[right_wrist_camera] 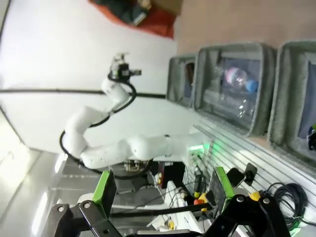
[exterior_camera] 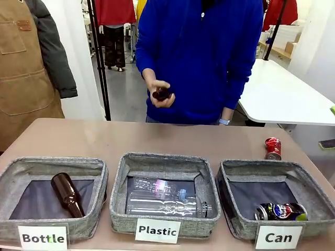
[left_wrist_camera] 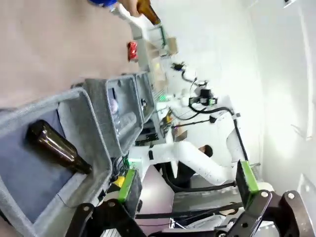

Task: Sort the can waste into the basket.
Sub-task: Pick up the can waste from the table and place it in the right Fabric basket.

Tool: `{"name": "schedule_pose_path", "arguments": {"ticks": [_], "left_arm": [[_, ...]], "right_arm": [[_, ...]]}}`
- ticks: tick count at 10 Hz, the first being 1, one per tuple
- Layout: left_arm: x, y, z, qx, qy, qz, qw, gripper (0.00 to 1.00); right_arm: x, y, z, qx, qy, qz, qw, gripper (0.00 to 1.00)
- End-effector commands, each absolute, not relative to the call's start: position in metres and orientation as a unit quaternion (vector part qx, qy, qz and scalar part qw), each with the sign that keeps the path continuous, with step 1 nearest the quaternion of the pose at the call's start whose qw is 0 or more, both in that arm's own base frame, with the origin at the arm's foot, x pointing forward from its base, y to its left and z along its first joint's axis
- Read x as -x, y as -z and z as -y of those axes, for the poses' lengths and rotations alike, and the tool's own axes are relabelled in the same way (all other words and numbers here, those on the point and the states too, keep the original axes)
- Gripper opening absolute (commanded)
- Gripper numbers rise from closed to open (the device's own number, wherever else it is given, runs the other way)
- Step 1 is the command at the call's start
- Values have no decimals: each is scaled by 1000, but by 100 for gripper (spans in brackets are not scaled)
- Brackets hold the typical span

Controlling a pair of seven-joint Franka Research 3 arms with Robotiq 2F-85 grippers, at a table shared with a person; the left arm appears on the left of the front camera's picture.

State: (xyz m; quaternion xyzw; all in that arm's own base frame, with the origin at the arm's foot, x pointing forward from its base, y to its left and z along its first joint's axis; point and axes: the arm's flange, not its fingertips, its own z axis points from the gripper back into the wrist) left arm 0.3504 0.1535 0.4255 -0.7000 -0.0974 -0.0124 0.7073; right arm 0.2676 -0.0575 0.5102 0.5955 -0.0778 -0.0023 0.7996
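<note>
- Sorted: dark blue can (exterior_camera: 281,211) lies inside the basket (exterior_camera: 261,165) labelled "Can", against its near wall.
- Left to do: red can (exterior_camera: 272,148) sits on the table (exterior_camera: 94,138), just beyond the basket's far rim and outside it. Judged about half done.
- left gripper (left_wrist_camera: 188,181): jaws spread wide, nothing between them.
- right gripper (right_wrist_camera: 161,185): likewise spread and empty, well apart from the red can.
- person's hand (exterior_camera: 157,89) holds a brown bottle (exterior_camera: 162,94) above the far edge; not can waste.

Lit brightly and evenly in the front view, soft shadows on the table (exterior_camera: 104,138). Washed out by glare along the left wrist view's right side; bent at the edges in both wrist views.
</note>
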Motion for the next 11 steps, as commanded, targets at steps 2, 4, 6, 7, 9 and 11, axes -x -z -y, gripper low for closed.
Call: {"name": "schedule_pose_path", "arguments": {"ticks": [2,4,6,7,9,11], "left_arm": [[-342,-445,-133,680,18,83,728,100],[-342,-445,-133,680,18,83,728,100],[-342,-445,-133,680,18,83,728,100],[-342,-445,-133,680,18,83,728,100],[-342,-445,-133,680,18,83,728,100],[-349,-463,-161,666,5,104,739,100]], "right_arm": [[-260,-511,58,-604,-18,71,794,100],[-260,-511,58,-604,-18,71,794,100],[-260,-511,58,-604,-18,71,794,100],[-260,-511,58,-604,-18,71,794,100],[-260,-511,58,-604,-18,71,794,100],[-260,-511,58,-604,-18,71,794,100]]}}
